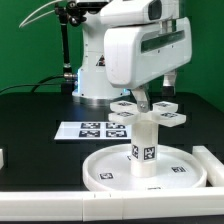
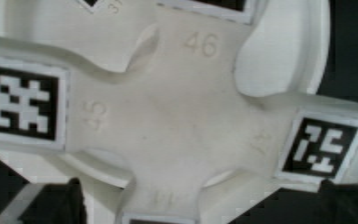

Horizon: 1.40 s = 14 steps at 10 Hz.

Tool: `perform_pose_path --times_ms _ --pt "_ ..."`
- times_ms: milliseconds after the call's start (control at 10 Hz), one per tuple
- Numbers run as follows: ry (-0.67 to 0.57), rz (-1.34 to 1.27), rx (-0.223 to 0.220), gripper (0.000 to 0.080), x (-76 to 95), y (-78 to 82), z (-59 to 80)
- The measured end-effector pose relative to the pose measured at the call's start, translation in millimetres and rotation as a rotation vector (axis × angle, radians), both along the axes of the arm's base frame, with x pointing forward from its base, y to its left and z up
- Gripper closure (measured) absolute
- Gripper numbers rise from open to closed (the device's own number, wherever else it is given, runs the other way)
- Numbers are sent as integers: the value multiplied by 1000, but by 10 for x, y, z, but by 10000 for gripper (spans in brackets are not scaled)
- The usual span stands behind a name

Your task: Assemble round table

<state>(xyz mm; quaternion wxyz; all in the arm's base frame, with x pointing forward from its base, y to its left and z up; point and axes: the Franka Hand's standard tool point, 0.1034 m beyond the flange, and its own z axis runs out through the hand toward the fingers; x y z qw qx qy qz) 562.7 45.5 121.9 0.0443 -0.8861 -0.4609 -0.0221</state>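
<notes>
The large rimmed round disc (image 1: pixel 100 172) lies flat on the black table, near the front. The short thick leg (image 1: pixel 145 140) stands upright on it, with tags on its side. On top of the leg rests the cross-shaped piece (image 1: pixel 166 117), its tagged arms spread level. My gripper (image 1: pixel 142 99) comes straight down onto the middle of the cross, and its jaws stand wide, open. In the wrist view the cross (image 2: pixel 176 110) fills the picture from very close, with tags on all four arms. My fingertips do not show clearly there.
The marker board (image 1: pixel 92 128) lies flat behind the disc toward the exterior view's left. A white rail block (image 1: pixel 212 166) lies at the disc's right side and another (image 1: pixel 3 157) at the far left edge. The robot's base stands behind.
</notes>
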Motion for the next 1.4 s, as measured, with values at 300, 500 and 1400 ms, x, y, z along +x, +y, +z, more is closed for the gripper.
perform_pose_path --times_ms 300,500,1400 --pt "-20 247 -25 150 -1 -41 -7" --pt "-35 379 -35 150 -34 -59 -15" --pt "-26 461 -37 150 -64 -181 -127"
